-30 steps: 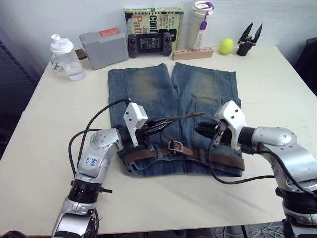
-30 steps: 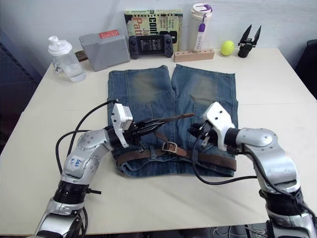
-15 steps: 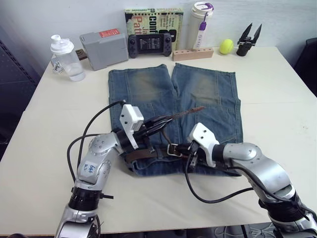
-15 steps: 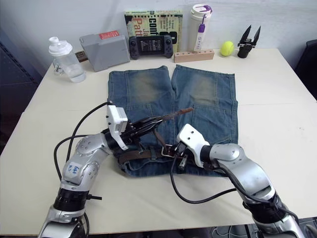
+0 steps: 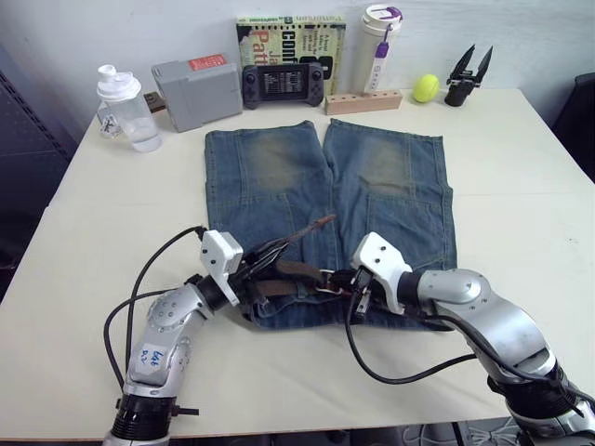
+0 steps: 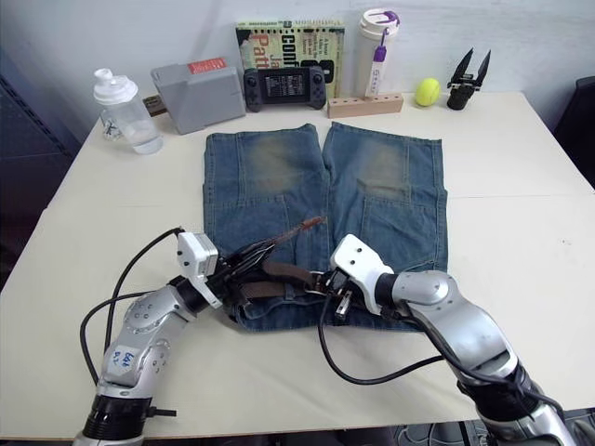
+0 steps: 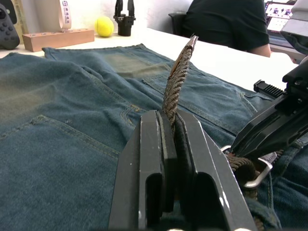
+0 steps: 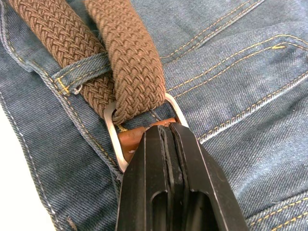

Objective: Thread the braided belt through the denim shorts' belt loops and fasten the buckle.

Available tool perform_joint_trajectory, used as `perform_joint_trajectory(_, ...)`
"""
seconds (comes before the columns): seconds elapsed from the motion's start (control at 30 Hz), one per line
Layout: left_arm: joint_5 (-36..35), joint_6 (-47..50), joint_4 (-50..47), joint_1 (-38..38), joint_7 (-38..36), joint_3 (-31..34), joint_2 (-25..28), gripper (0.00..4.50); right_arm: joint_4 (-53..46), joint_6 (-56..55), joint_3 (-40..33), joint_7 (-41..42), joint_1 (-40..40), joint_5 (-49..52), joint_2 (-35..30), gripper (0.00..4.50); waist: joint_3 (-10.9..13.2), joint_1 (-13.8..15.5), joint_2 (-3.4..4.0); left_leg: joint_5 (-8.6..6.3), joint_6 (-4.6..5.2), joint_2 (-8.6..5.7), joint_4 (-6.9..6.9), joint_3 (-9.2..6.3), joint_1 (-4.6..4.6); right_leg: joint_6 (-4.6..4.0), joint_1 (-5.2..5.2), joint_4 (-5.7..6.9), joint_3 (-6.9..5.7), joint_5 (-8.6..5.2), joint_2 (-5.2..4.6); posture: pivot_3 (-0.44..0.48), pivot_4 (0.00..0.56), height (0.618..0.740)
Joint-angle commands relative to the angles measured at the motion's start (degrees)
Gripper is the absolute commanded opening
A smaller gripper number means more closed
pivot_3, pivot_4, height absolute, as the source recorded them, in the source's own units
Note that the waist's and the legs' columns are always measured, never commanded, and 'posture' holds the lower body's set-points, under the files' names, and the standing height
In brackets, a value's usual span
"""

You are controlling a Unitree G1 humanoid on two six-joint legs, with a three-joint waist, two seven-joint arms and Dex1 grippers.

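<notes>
The denim shorts lie flat on the table, waistband toward me. The braided belt runs along the waistband under a belt loop and passes through the silver buckle. My left gripper is shut on the belt's free end just left of the buckle. That end rises stiffly, with its tip over the left leg. My right gripper is shut on the buckle at its tan leather side, the fingertips covering its near bar.
Along the table's back edge stand a shaker bottle, a grey box, a game console, a book, a tumbler, a wooden block, a yellow ball and a black gripper tool. A seated person is beyond the table.
My right gripper came in from the right and closed on the buckle. My left gripper drew back toward me and to the left with the belt end, whose tip now sits lower.
</notes>
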Motion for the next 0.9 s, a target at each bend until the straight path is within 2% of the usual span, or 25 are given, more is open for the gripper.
perform_joint_trajectory(0.03,0.12,-1.37,-2.07,-0.47,0.42,-0.26,-0.19,0.00,-1.36,0.86,4.17,-0.94,-0.64,-0.97,1.03,0.08,0.00,-0.04,0.00,0.00,0.00,0.00,0.00,0.00,0.00,0.00,0.00,0.00,0.00,0.00,0.00,0.000,0.150,0.722)
perform_joint_trajectory(0.3,0.54,-1.42,-1.85,0.00,-0.01,-0.90,0.59,0.00,-2.08,-0.97,5.82,-2.25,-3.31,-3.21,2.86,0.08,0.00,-0.85,0.00,0.00,-0.01,0.06,-0.05,-0.01,0.02,-0.06,-0.03,0.02,-0.01,-0.04,0.04,0.000,0.150,0.722)
perform_joint_trajectory(0.47,1.06,-2.26,-1.23,1.13,-0.57,-0.63,1.43,0.00,-3.09,-1.13,2.78,-1.98,-3.31,-2.35,2.29,0.08,0.00,-1.21,0.00,0.00,-0.01,0.04,-0.06,-0.01,0.00,-0.06,-0.04,0.01,-0.01,-0.04,0.02,0.000,0.150,0.722)
perform_joint_trajectory(0.63,2.87,-5.42,0.39,3.32,-0.11,2.22,3.38,0.00,-3.70,-0.04,-1.92,-1.82,-2.75,-0.83,0.99,0.08,0.00,-1.11,0.00,0.00,-0.01,0.02,-0.05,-0.07,-0.02,-0.06,-0.04,0.00,-0.01,-0.03,-0.02,0.000,0.150,0.722)
perform_joint_trajectory(0.73,5.49,-10.00,1.30,4.79,-0.84,2.31,4.93,0.00,-5.35,1.69,-3.38,-1.60,-2.05,1.16,1.15,0.08,0.01,-1.19,0.01,-0.01,-0.01,0.04,-0.08,-0.11,-0.02,-0.06,-0.07,0.00,-0.01,-0.04,0.00,0.000,0.150,0.722)
perform_joint_trajectory(0.9,5.68,-11.65,1.53,5.42,-0.59,2.00,4.72,0.00,-6.77,3.98,-3.80,-1.61,-0.75,3.12,0.37,0.08,0.01,-1.16,0.01,-0.01,0.00,0.04,-0.08,-0.13,-0.02,-0.07,-0.08,0.00,0.00,-0.04,-0.02,0.000,0.150,0.722)
